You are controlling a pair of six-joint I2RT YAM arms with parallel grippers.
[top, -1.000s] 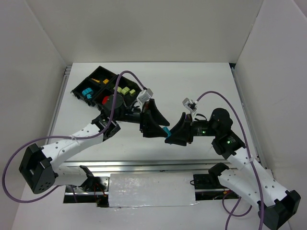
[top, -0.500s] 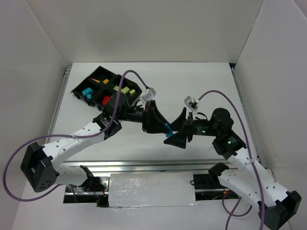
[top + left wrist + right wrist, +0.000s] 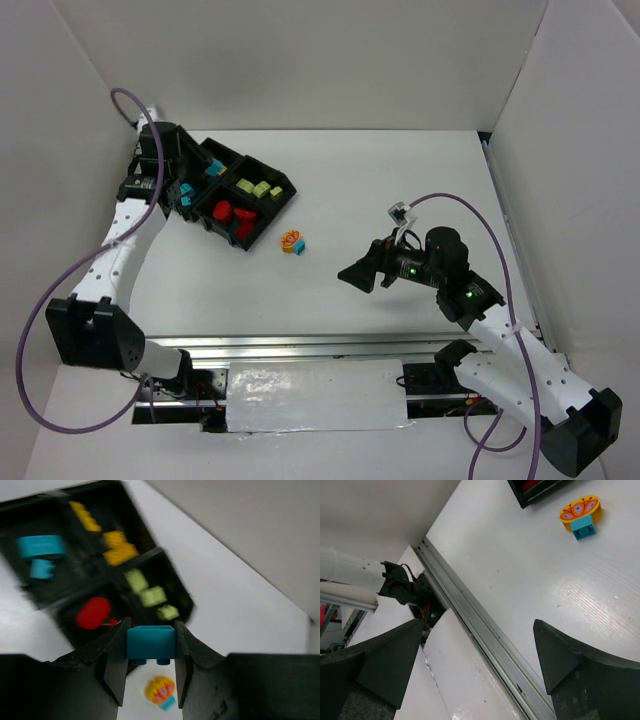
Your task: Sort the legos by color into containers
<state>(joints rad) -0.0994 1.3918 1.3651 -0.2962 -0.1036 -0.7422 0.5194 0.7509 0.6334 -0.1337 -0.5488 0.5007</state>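
Clamped squarely between the two black fingers of the left gripper [image 3: 150, 632]: a small teal blue plastic brick [image 3: 150, 644], carried at the far left side of the black plastic four-compartment tray [image 3: 268, 217], compartment underneath not clear from either view. Sorted by colour inside the tray: two teal bricks [image 3: 41, 547] in one square, yellow-orange bricks [image 3: 112, 542] in the next, three pale green bricks [image 3: 150, 594] in another, red pieces [image 3: 94, 613] in the fourth. Out on the white table [image 3: 400, 180], near the tray's front corner but not touching it, a multicoloured brick [image 3: 292, 242] with an orange patterned top on a small teal base. Over on the other side, the right gripper [image 3: 476, 625] spread wide with nothing between its fingers, well apart from the tray and the loose brick, above the table close to the metal rail [image 3: 492, 655] along the front edge
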